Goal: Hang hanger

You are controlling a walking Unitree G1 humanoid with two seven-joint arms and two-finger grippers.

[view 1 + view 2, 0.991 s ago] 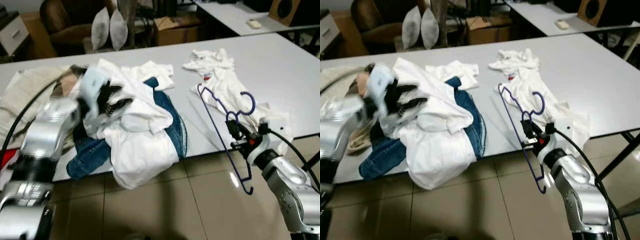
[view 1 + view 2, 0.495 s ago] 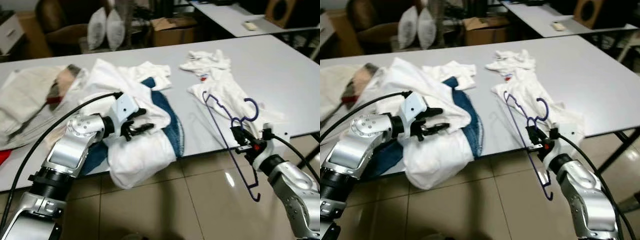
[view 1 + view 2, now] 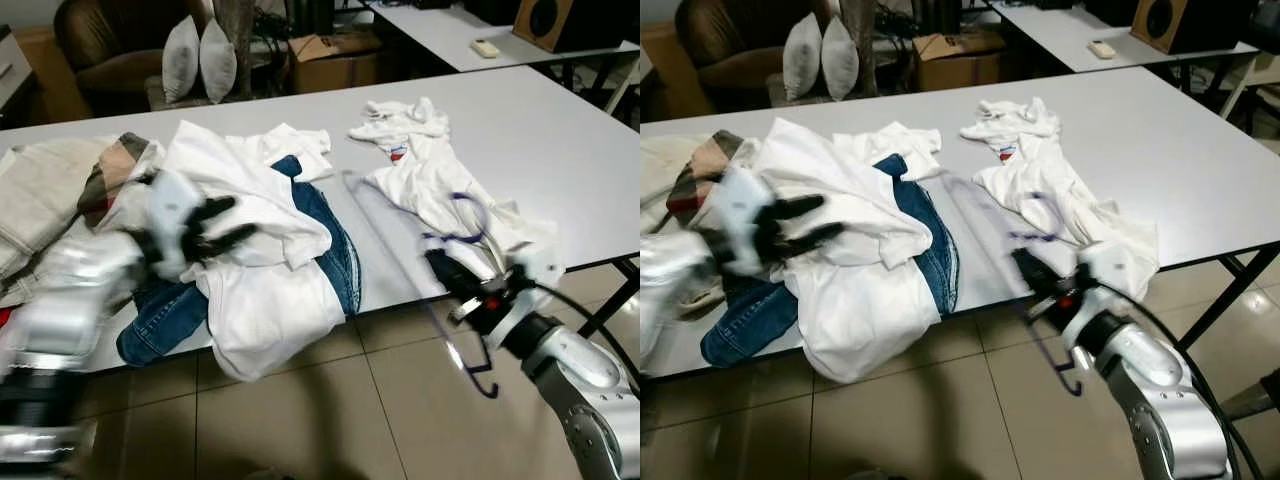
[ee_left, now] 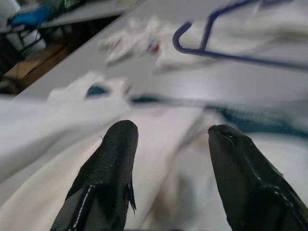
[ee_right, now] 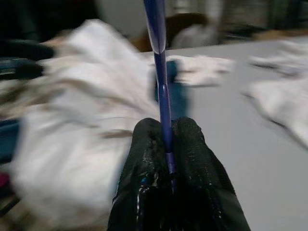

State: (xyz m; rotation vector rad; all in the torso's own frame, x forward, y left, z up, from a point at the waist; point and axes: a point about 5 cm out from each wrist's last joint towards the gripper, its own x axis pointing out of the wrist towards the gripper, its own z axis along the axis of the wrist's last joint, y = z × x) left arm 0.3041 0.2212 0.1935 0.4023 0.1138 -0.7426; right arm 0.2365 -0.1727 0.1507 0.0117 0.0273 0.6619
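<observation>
Grey table (image 3: 560,120), right gripper (image 5: 166,144) clamping hanger (image 3: 460,235) upright

The two head cameras look forward and down from above the near edge of a grey table (image 3: 560,120), side by side, sharing nearly the whole scene: the clothes pile (image 3: 260,250) and tiled floor (image 3: 330,410). The left wrist camera looks close along its fingers (image 4: 103,178) across the pile. The right wrist camera looks close along its fingers (image 5: 192,159), over the same tabletop.
</observation>
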